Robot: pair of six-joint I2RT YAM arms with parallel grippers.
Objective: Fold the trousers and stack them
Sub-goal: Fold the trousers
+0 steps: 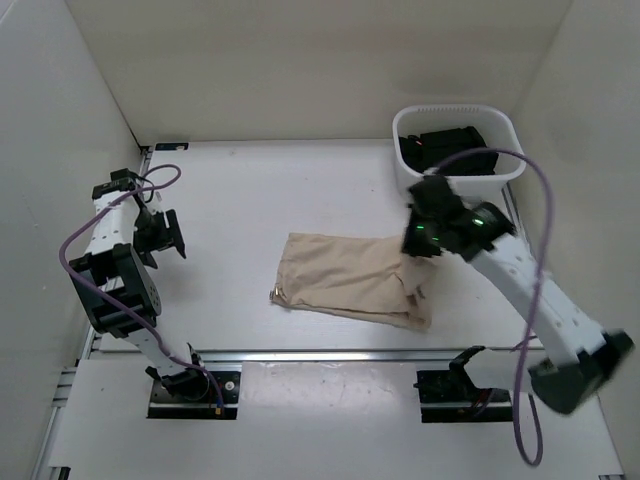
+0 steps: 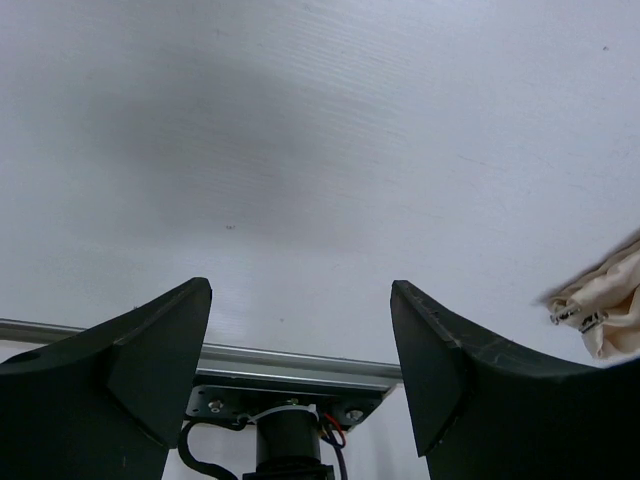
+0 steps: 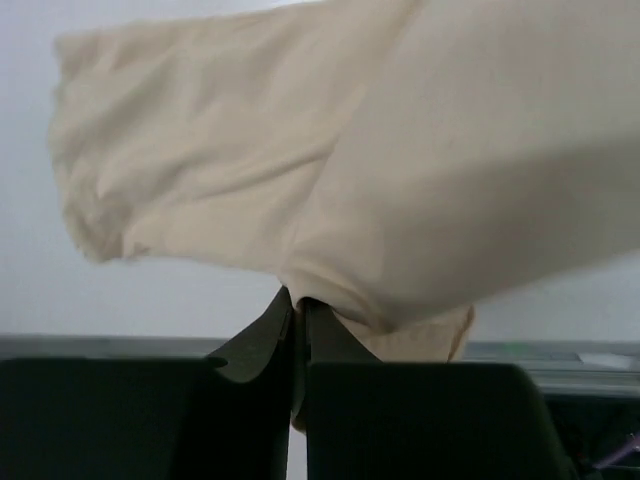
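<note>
trousers [image 1: 345,282] lying part-folded mid-tabletop [image 1: 240,195] | right claw [image 3: 298,312] pinching their right edge, holding it raised | left claw [image 2: 300,345] spread, hovering well apart | cloth looking light, thin, floppy, sagging off the pinch | judging hems and corners as the best holds

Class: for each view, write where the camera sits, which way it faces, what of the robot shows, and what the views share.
Top external: above and behind the robot, looking down on the table, trousers and white basket; left arm and right arm show.
Left wrist: on the left arm, looking across bare table to the near rail; the open left gripper shows.
Right wrist: on the right arm, close on the trousers; the right gripper, shut on them, shows.
Shared: the trousers, in all three.
</note>
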